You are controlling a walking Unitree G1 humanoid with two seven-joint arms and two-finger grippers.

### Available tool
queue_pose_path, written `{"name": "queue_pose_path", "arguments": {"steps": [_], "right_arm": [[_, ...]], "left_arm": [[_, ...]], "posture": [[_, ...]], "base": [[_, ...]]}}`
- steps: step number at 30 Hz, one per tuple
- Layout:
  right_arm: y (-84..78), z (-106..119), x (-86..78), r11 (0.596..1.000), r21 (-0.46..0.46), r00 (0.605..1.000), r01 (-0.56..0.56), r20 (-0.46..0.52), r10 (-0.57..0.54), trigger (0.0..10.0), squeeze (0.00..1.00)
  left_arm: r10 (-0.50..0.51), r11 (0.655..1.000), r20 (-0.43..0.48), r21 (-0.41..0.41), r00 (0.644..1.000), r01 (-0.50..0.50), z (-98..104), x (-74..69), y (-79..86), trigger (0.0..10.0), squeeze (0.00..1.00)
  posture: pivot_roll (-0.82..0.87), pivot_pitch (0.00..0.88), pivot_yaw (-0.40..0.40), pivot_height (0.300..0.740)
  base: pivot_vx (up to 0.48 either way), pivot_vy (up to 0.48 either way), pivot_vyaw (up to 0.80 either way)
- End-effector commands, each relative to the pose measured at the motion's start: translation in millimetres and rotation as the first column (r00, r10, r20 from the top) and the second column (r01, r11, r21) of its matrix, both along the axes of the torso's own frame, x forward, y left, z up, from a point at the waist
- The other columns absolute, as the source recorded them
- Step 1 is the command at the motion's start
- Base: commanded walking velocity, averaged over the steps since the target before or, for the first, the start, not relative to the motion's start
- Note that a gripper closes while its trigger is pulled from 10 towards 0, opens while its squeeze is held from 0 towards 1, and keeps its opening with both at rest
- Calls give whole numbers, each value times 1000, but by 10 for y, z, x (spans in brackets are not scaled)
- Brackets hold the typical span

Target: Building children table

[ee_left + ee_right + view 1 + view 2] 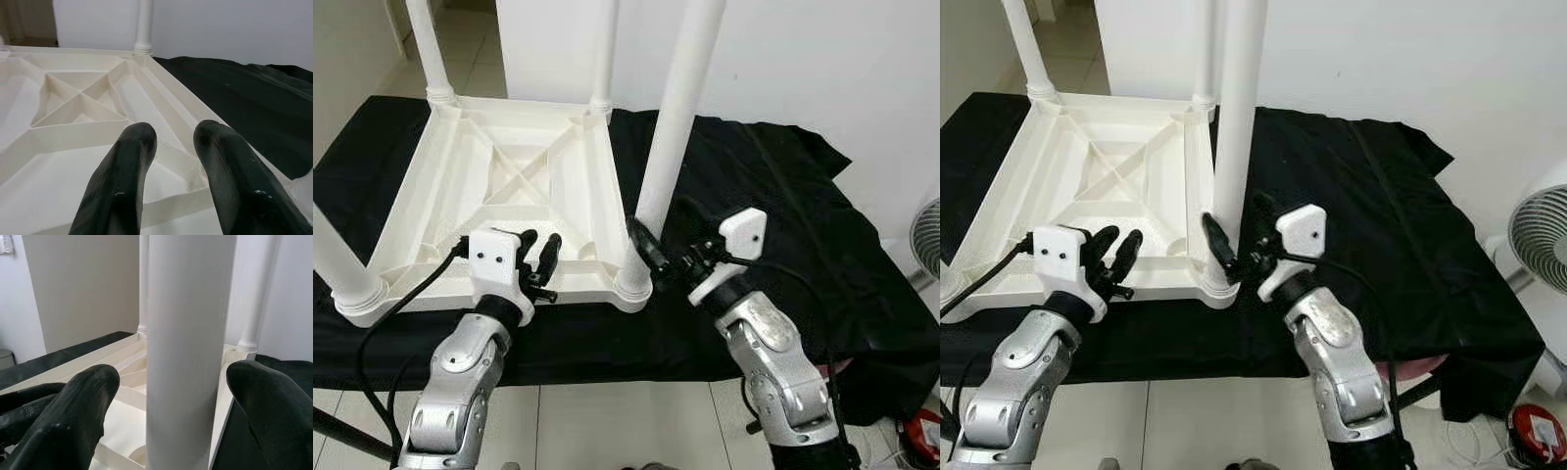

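A white plastic children's table [509,176] lies upside down on a black cloth [783,215], its ribbed underside facing up. All its legs stand upright in the corner sockets. My right gripper [661,235] is open, with one black finger on each side of the near-right leg [671,127] just above its socket; the right wrist view shows that leg [188,342] between the fingers [83,401] with small gaps. My left gripper [540,243] hovers over the table's near rim, its fingers [122,171] slightly apart and holding nothing.
The near-left leg [337,259], far-left leg [429,49] and far-right leg [603,49] rise around the frame. A white fan [1538,235] stands at the right, with a red object [1538,431] on the tiled floor. A white wall is behind.
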State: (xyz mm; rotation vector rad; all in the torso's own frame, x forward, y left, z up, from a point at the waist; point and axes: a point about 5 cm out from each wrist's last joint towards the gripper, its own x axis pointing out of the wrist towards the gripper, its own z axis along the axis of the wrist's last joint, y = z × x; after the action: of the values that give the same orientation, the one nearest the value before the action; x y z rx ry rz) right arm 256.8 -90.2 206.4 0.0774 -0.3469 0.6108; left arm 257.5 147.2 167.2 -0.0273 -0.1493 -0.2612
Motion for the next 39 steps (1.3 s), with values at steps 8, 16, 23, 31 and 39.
{"name": "queue_pose_path", "arguments": {"steps": [8,16,23,31,39], "right_arm": [[104,-6,51,1000,-12,1000,-25,-13,25,10000,0],[188,200,240,995,22,995,96,8,-96,10000,0],[202,294,272,991,36,991,130,19,-130,10000,0],[192,321,302,980,44,981,195,2,-195,10000,0],[168,278,298,970,33,970,241,-39,-240,9137,0]], "left_arm": [[73,997,14,-22,997,-73,45,12,15,10000,0],[10,1000,22,-24,1000,-9,81,62,-116,10000,0],[-33,999,51,8,998,33,139,109,-167,10000,0],[-102,995,59,10,993,101,131,223,-244,10000,0],[-107,994,62,-16,992,108,142,248,-314,10000,0]], "posture": [[73,41,-105,740],[70,47,-110,740],[69,47,-117,740],[43,49,-124,740],[35,51,-117,740]], "base": [[0,0,0],[0,0,0],[0,0,0],[0,0,0],[0,0,0]]}}
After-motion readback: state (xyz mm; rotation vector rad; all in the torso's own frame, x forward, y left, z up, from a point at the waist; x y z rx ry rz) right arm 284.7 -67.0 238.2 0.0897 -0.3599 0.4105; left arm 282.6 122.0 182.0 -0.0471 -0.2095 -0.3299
